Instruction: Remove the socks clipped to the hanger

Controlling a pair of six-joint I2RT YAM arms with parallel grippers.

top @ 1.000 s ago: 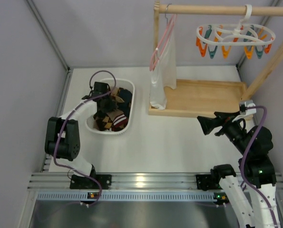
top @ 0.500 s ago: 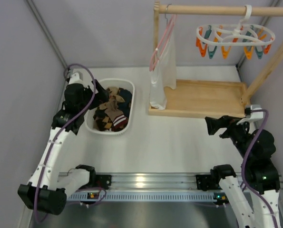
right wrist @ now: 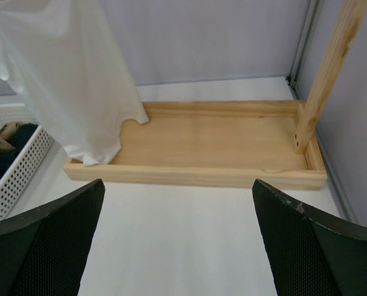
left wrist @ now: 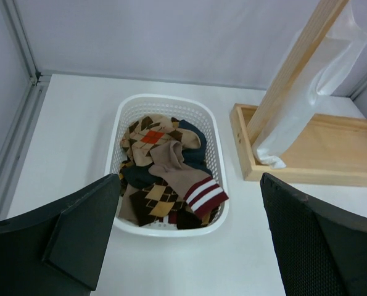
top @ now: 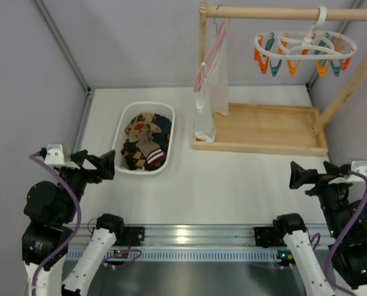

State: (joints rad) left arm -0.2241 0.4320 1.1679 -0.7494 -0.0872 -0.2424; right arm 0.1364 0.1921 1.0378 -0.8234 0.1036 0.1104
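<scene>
Several socks (top: 146, 143), argyle, navy and taupe with a red-and-white cuff (left wrist: 205, 196), lie heaped in the white basket (top: 123, 119). The hanger (top: 305, 48), a white oval ring with orange and teal clips, hangs from the wooden rail at the back right with nothing in its clips. My left gripper (top: 97, 161) hovers open near the table's front left, just short of the basket (left wrist: 164, 98), with nothing between its fingers. My right gripper (top: 313, 172) stands open at the front right, facing the wooden tray (right wrist: 195, 176), also holding nothing.
A white garment (top: 209, 92) hangs on a thin pink wire hanger from the rail's left end, above the wooden tray (top: 263, 126). A slanted wooden post (top: 346, 92) rises at the right. Grey walls close in on both sides.
My left gripper has opened over the basket, then pulled back to the near left. My right arm has also drawn back toward the near right edge.
</scene>
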